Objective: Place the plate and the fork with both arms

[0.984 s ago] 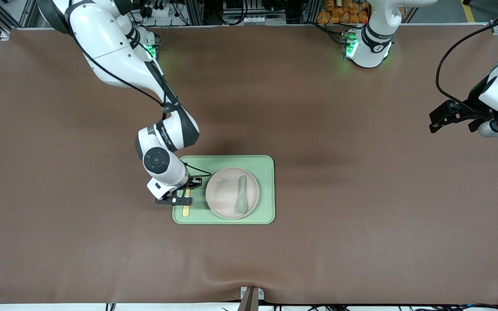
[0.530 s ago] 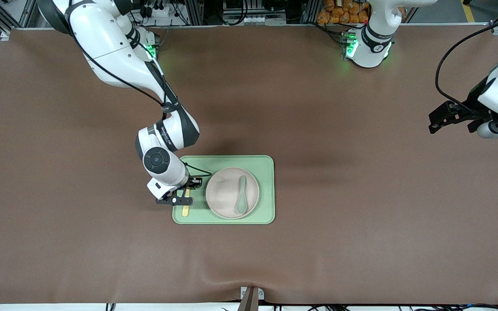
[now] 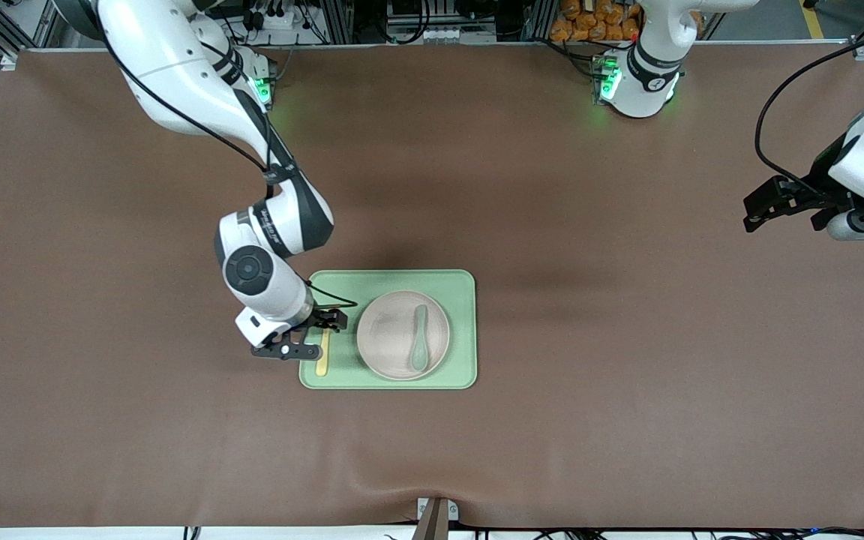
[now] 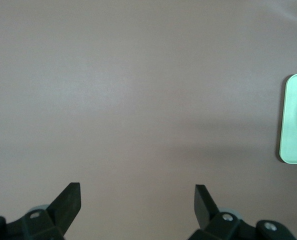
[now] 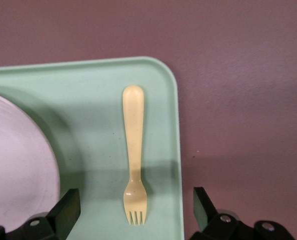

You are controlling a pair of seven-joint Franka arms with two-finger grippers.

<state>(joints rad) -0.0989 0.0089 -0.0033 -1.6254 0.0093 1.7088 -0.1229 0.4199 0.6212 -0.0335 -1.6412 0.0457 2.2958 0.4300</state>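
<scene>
The fork (image 3: 322, 351) lies flat on the green tray (image 3: 458, 330), low and left of centre in the front view, in the strip between the plate (image 3: 394, 337) and the tray's edge toward the right arm's end of the bench (image 3: 627, 420). Its long axis runs up and down that frame, parallel to the tray's short edge. In the right wrist view the fork (image 5: 133, 155) shows its tines at the end next to the tool and its rounded handle end away from it; in the front view the tine end is partly hidden under the tool, so it probably points to the top of the frame.

Counted: one fork, one plate, one teal spoon (image 3: 420, 339) lying in the plate, one tray, two arms.

The right tool (image 3: 304, 339) hangs over the tray's edge by the fork, its fingers (image 5: 63, 212) spread wide apart on either side of the tine end, holding nothing. Compared with a second ago, the right arm has shifted toward the left of the front view, and the fork shows more of its length.

The left tool (image 3: 766, 210) waits at the right edge of the front view, over bare bench, its fingers (image 4: 68, 200) apart and empty, as before.
</scene>
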